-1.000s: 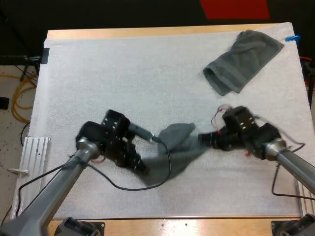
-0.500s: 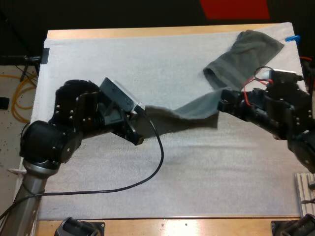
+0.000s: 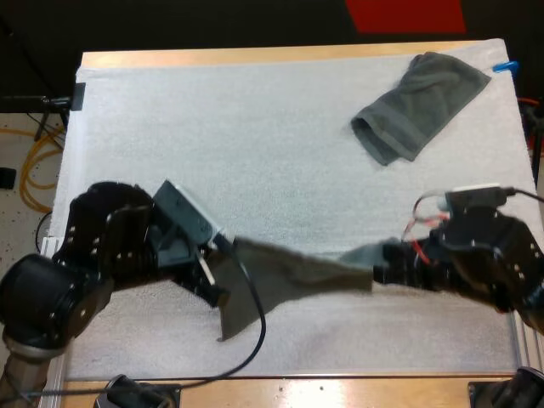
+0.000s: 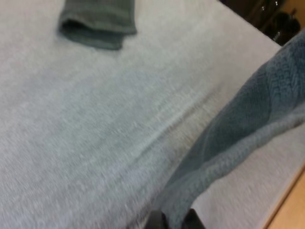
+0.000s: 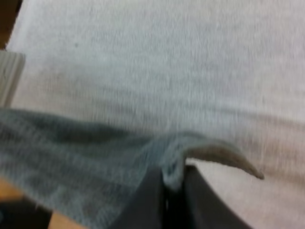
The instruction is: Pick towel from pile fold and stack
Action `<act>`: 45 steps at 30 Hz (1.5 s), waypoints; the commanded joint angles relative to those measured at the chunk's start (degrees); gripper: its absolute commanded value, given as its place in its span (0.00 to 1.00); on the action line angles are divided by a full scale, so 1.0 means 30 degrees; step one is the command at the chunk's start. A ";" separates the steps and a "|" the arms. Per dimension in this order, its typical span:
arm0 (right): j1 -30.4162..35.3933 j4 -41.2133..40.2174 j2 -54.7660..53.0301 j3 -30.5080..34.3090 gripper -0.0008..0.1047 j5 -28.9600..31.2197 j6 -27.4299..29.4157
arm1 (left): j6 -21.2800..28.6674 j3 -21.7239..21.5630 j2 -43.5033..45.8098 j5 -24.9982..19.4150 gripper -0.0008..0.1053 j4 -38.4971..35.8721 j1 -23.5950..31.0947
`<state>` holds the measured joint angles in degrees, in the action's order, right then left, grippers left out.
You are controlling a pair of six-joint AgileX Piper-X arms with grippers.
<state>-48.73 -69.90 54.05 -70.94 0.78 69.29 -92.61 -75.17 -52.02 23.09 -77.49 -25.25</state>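
Note:
A dark grey-green towel [image 3: 293, 274] hangs stretched between my two grippers above the mat's near half. My left gripper [image 3: 219, 259] is shut on its left end, where a flap droops toward the mat. My right gripper [image 3: 380, 265] is shut on its right end. In the left wrist view the towel [image 4: 243, 129] runs away from my fingertips [image 4: 174, 222] over the mat. In the right wrist view my fingers [image 5: 169, 191] pinch a bunched edge of the towel [image 5: 86, 152]. A second, crumpled towel [image 3: 418, 105] lies at the far right of the mat, and it also appears in the left wrist view [image 4: 97, 19].
The white mat [image 3: 212, 127] covers most of the wooden table [image 3: 297, 393]. A pale metal rail [image 3: 59, 246] sits off the mat's left edge.
Both grippers have lifted the towel, pulled it out long, and moved it back toward the near edge of the mat. The crumpled towel at the far right has not moved.

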 commanded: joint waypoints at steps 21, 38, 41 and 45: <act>0.7128 0.8807 0.9250 0.2870 0.01 -0.1744 0.2433 | 0.1011 0.7717 -0.6242 -0.3477 0.01 1.5363 0.1896; 0.8182 1.5295 1.5090 0.2870 0.01 -0.2170 0.1826 | 0.1010 0.7717 -1.2363 -0.2570 0.01 2.0566 0.3599; 0.8182 1.5530 1.5084 0.2868 0.08 -0.1316 0.1791 | 0.1063 0.7717 -1.2363 -0.2607 0.02 2.0649 0.3599; 0.8182 1.6082 1.5084 0.2804 0.32 -0.1380 0.1176 | 0.1108 0.7589 -1.2363 -0.2607 0.11 2.0662 0.3599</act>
<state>-24.50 -22.48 99.70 -62.27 -3.52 72.75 -89.40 -52.11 -89.35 15.71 -16.18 -14.52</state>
